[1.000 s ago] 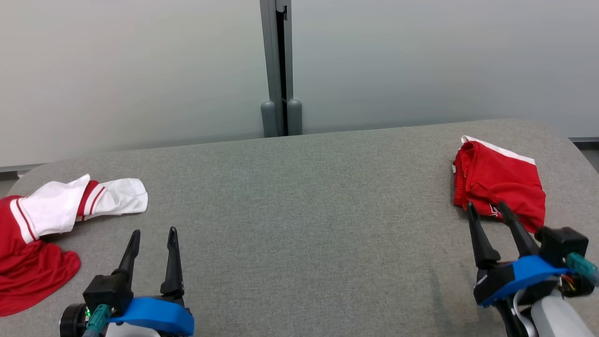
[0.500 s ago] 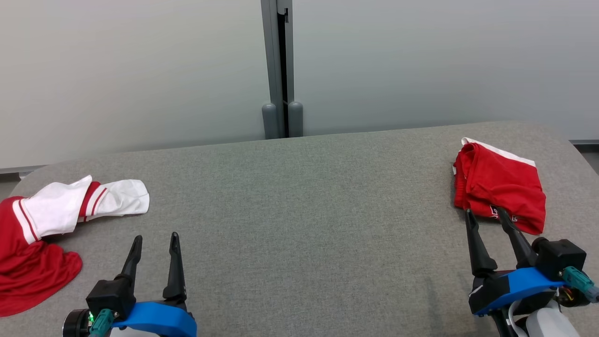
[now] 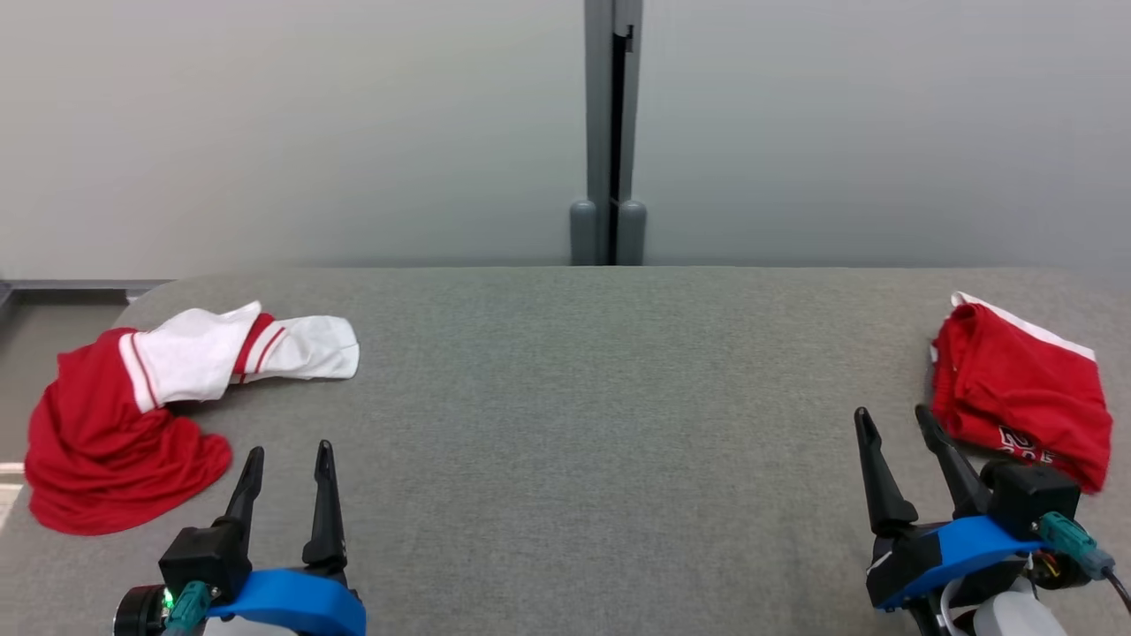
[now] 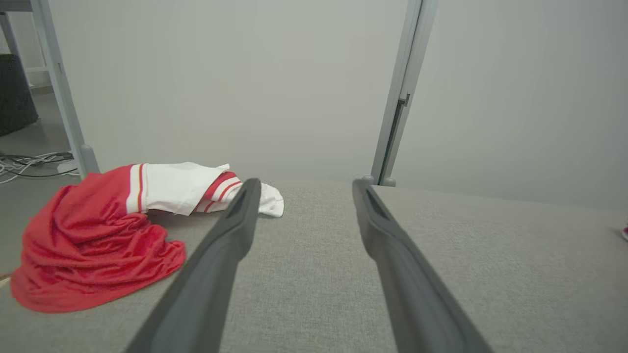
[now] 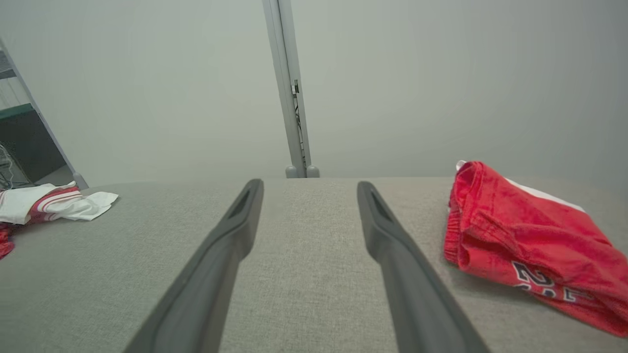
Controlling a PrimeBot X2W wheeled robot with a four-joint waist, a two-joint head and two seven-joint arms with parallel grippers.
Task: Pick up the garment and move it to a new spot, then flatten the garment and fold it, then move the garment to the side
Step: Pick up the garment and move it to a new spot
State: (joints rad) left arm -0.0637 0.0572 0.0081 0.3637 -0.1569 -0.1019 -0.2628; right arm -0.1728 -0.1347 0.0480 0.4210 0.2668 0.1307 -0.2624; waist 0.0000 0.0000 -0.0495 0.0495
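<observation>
The bench (image 3: 583,397) is covered in a grey, coarse-woven cloth with a soft, rounded far edge. Behind it, at 12 o'clock, stand smooth pale wall panels (image 3: 265,132) joined by a grey metal post (image 3: 610,132) with two rounded feet.

At 9 o'clock on the bench lies the jersey (image 3: 115,442), a thin, slightly glossy red knit crumpled into loose folds. Its white sleeve, banded with red stripes, stretches out flat toward 2 o'clock. In the left wrist view the jersey (image 4: 93,245) sits at 9 o'clock, its red hem spilling to the bench edge.

At 3 o'clock rest the red shorts (image 3: 1016,397), a thicker, matte fabric folded into a rough rectangle, with a white strip along the far side and white numerals on the near side. The right wrist view shows the shorts (image 5: 520,240) with a gathered waistband.

The left claw (image 3: 290,450) sits at 7 o'clock in the head view, its two long dark tapered fingers spread apart and pointing toward 12 o'clock, released and empty, just beside the jersey without touching it. The right claw (image 3: 892,413) sits at 5 o'clock, tilted slightly toward 11 o'clock, likewise released and empty, its outer finger near the shorts. Each claw sits on a blue wrist bracket.
</observation>
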